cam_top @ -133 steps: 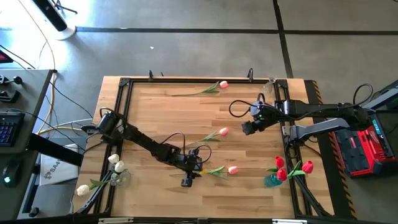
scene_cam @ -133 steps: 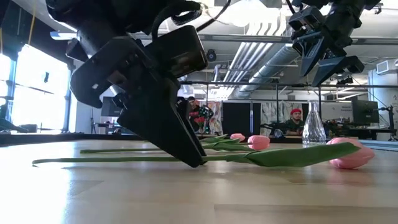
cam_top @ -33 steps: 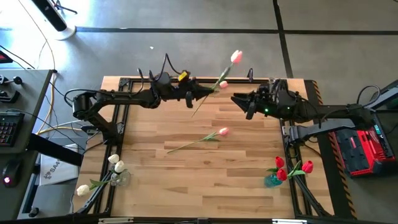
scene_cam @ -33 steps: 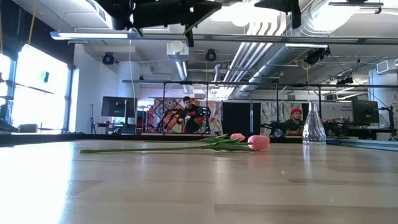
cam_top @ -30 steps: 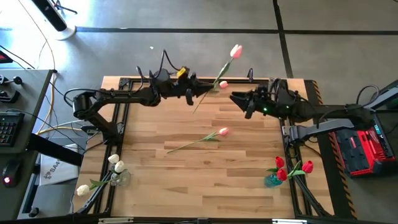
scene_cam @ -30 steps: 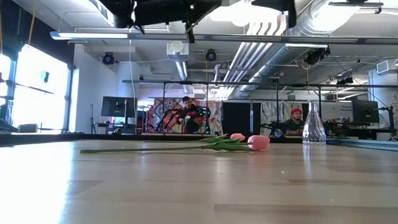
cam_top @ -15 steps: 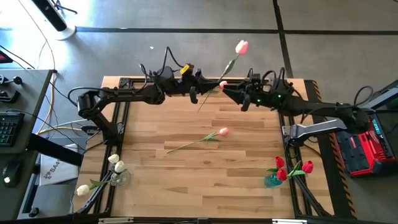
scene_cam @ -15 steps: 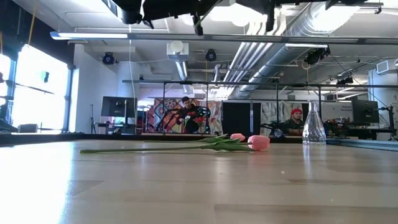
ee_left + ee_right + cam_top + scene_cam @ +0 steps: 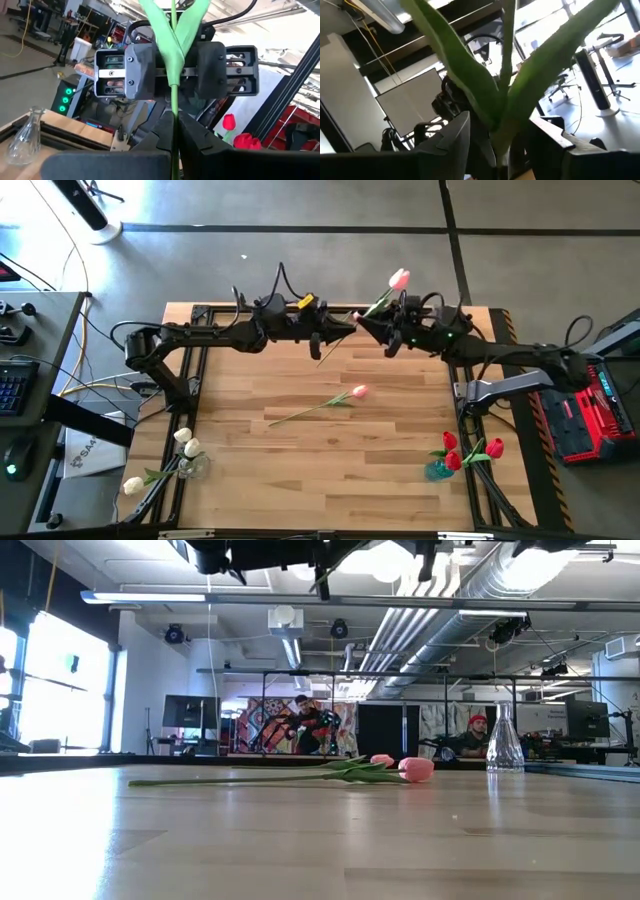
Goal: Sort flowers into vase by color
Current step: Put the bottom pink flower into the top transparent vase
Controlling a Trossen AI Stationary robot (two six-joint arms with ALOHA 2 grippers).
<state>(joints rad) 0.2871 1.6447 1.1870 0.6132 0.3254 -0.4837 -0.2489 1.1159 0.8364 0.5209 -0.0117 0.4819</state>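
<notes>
While a pink tulip [image 9: 398,279] hangs in mid-air over the far edge of the surface [image 9: 400,450], mid-handover: left hand [image 9: 337,332] clamped on the lower stem, right hand [image 9: 372,328] brought up to the leaves, fingers either side of the stem, not clearly closed yet. Already sorted, by the look of it: cream-white tulips [image 9: 186,443] in the vase at the near left corner, red tulips [image 9: 452,452] in the vase at the near right corner. Still loose: two more pink tulips, one lying mid-surface and one at the far edge. Still empty: clear vase [image 9: 505,744] at the far right. Roughly two-thirds done, judging by this; pinks left to finish.
</notes>
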